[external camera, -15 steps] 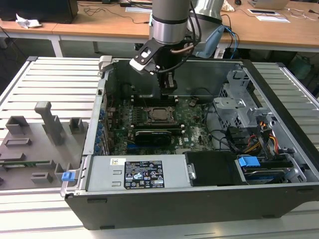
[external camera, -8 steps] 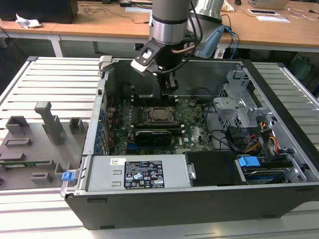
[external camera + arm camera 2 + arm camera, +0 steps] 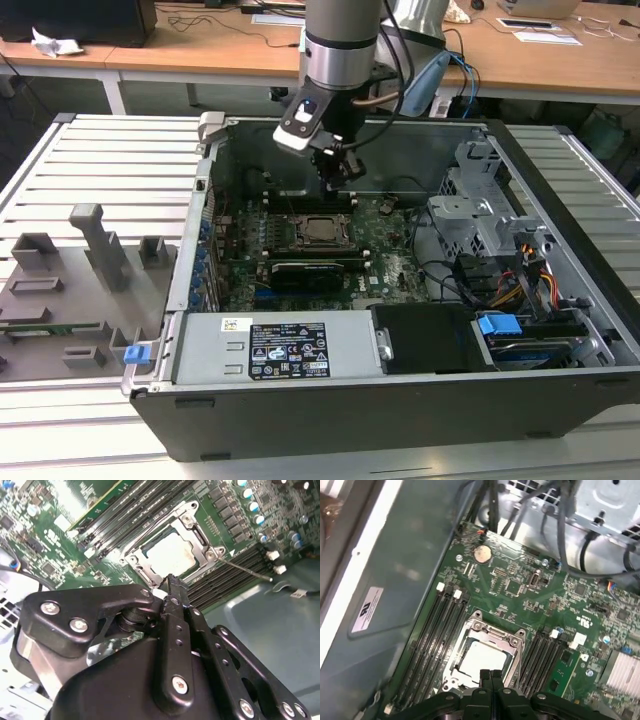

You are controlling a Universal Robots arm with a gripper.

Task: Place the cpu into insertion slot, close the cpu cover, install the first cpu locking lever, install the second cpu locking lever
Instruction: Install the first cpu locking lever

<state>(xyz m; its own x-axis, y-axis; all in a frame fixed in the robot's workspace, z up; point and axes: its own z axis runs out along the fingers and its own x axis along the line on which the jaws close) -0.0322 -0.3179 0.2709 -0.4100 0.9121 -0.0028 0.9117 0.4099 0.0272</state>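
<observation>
The cpu (image 3: 322, 229) lies flat in the socket on the green motherboard, its silver-grey top showing in both wrist views (image 3: 170, 555) (image 3: 479, 657). The cpu cover (image 3: 201, 544) (image 3: 492, 629) lies down around it as a metal frame. One thin locking lever (image 3: 250, 571) sticks out sideways from a socket corner over the memory slots. My gripper (image 3: 336, 186) hangs just above the socket's far edge in the exterior view. Its fingers (image 3: 490, 676) (image 3: 170, 582) are shut together with nothing between them.
The motherboard sits deep inside an open computer case (image 3: 560, 330). A long black card (image 3: 318, 270) lies just in front of the socket, and memory slots (image 3: 432, 630) flank it. A drive cage (image 3: 480, 200) and cables stand on the exterior view's right, a grey fixture tray (image 3: 70, 290) on its left.
</observation>
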